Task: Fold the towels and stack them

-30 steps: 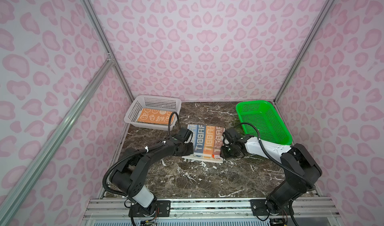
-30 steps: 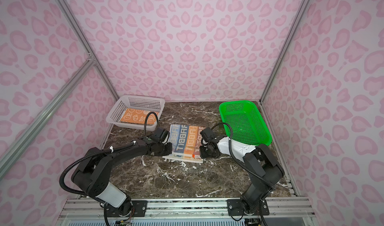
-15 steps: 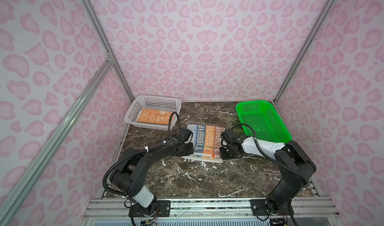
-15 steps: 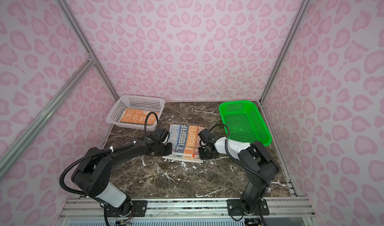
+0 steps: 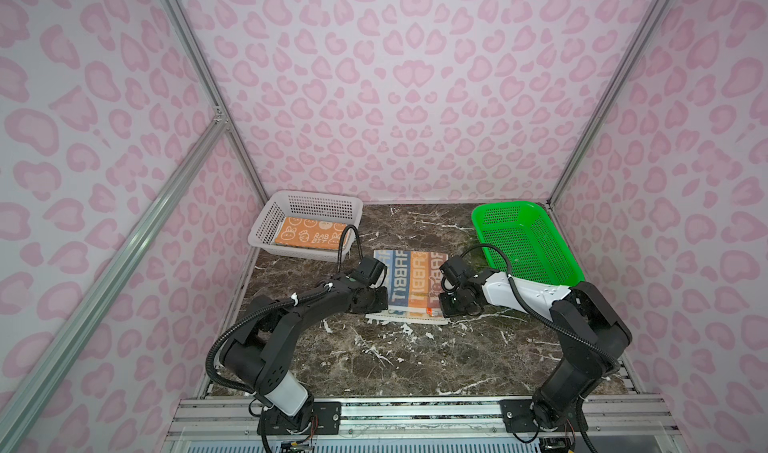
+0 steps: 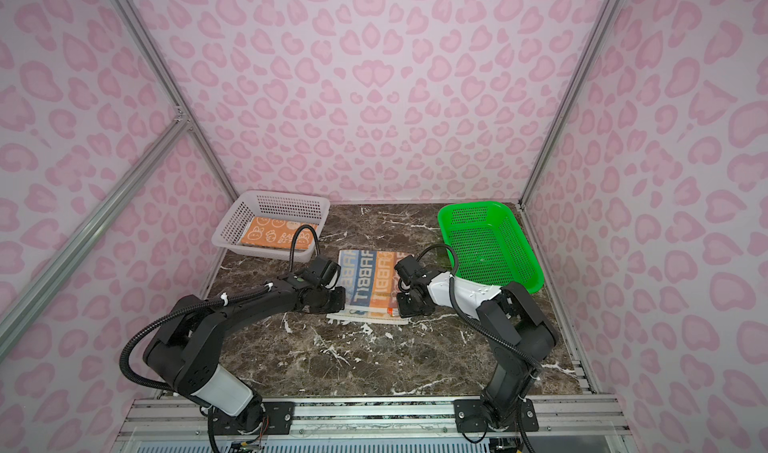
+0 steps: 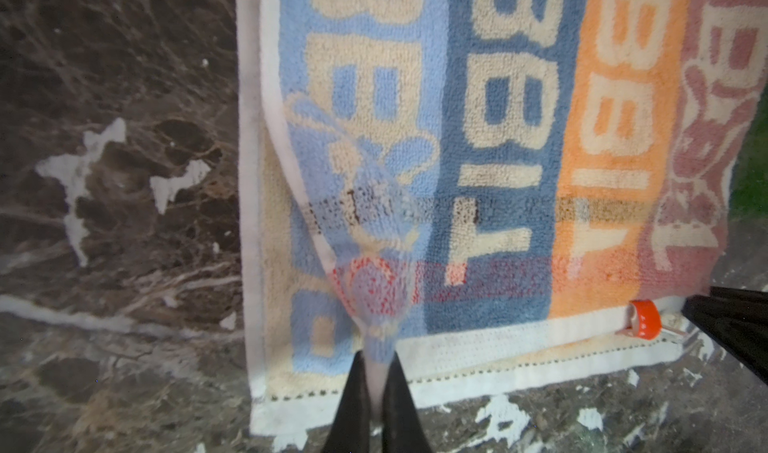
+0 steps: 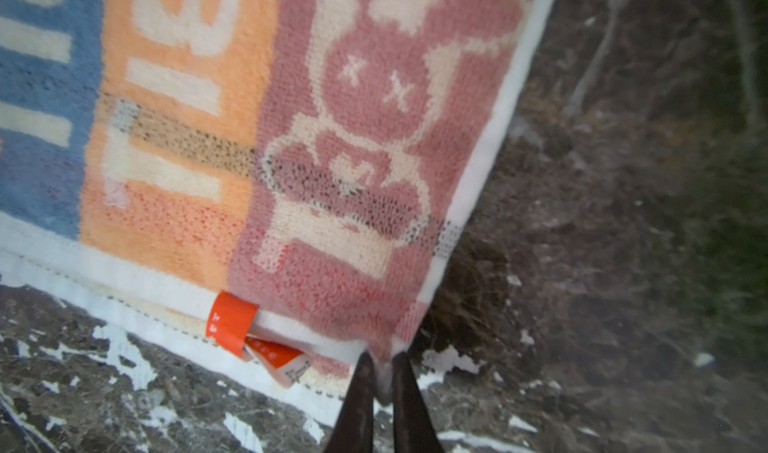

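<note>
A striped towel (image 5: 411, 282) (image 6: 372, 282) with block letters lies in the middle of the marble table, an upper layer over a white-hemmed lower one. My left gripper (image 5: 385, 299) (image 6: 343, 297) (image 7: 376, 359) is shut on the upper layer's light blue near corner. My right gripper (image 5: 444, 305) (image 6: 400, 303) (image 8: 383, 359) is shut on its pink near corner, beside an orange tag (image 8: 230, 322). A folded orange towel (image 5: 309, 234) (image 6: 278, 234) with bunny prints lies in the white basket.
The white basket (image 5: 266, 239) stands at the back left and an empty green basket (image 5: 523, 243) at the back right, close behind my right arm. Pink patterned walls enclose the table on three sides.
My right gripper has closed on the towel's pink near corner. The left gripper has kept its grip and place.
</note>
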{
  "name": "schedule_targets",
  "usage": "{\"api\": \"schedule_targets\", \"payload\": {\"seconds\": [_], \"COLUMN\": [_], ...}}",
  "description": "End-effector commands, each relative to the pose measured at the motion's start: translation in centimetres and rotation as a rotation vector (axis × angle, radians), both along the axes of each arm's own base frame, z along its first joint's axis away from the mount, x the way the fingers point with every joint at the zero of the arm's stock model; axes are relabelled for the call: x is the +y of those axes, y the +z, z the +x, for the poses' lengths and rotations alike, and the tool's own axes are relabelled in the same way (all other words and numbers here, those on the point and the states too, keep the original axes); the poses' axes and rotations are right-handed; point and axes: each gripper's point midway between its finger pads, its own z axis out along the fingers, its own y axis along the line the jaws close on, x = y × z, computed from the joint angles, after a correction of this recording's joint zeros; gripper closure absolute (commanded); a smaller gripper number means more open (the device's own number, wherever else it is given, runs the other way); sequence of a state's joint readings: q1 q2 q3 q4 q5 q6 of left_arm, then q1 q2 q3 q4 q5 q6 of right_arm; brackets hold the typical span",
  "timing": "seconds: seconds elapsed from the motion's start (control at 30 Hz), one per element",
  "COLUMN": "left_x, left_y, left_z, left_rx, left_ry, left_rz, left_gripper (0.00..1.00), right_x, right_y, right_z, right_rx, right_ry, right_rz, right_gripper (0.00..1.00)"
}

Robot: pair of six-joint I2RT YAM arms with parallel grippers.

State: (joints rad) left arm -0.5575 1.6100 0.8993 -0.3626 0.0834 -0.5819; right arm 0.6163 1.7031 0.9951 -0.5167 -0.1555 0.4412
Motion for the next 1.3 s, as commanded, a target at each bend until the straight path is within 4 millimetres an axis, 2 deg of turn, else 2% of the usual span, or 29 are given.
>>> {"api": "schedule_targets", "payload": {"seconds": [0.0,0.07,0.17,0.33,0.57,0.73,0.9,1.13,1.27], "left_x": [0.2,0.1,0.1,0.1,1.1,1.7,1.2,-0.7,-0.8], "left_y": [0.0,0.0,-0.1,0.2,2.9,4.5,3.8,0.9,0.1], "left_z": [0.1,0.0,-0.1,0.0,1.0,1.2,1.0,-0.3,-0.6], "left_rx": [-0.004,-0.005,-0.003,-0.01,-0.075,-0.111,-0.093,-0.033,-0.018], "left_ry": [0.011,0.01,0.009,0.009,0.011,0.014,0.012,-0.009,-0.012], "left_rz": [0.003,0.003,0.005,0.002,0.068,0.086,0.06,0.006,0.013], "left_gripper": [0.97,0.97,0.97,0.97,0.97,0.97,0.97,0.97,0.97], "right_x": [-1.1,-1.1,-1.0,-0.9,-0.8,-0.8,-0.8,0.0,0.3], "right_y": [-0.1,-0.2,-0.3,0.3,3.2,4.3,3.3,-0.1,-0.6], "right_z": [-0.3,-0.3,-0.3,-0.1,0.2,0.2,-0.1,-0.9,-1.2], "right_rx": [-0.002,-0.003,-0.004,-0.022,-0.078,-0.096,-0.071,-0.007,-0.001], "right_ry": [0.003,0.005,0.009,0.019,0.03,0.042,0.049,0.067,0.075], "right_rz": [-0.063,-0.068,-0.074,-0.096,-0.097,-0.088,-0.099,-0.099,-0.105], "right_gripper": [0.9,0.91,0.98,1.0,1.0,1.0,1.0,0.99,0.96]}}
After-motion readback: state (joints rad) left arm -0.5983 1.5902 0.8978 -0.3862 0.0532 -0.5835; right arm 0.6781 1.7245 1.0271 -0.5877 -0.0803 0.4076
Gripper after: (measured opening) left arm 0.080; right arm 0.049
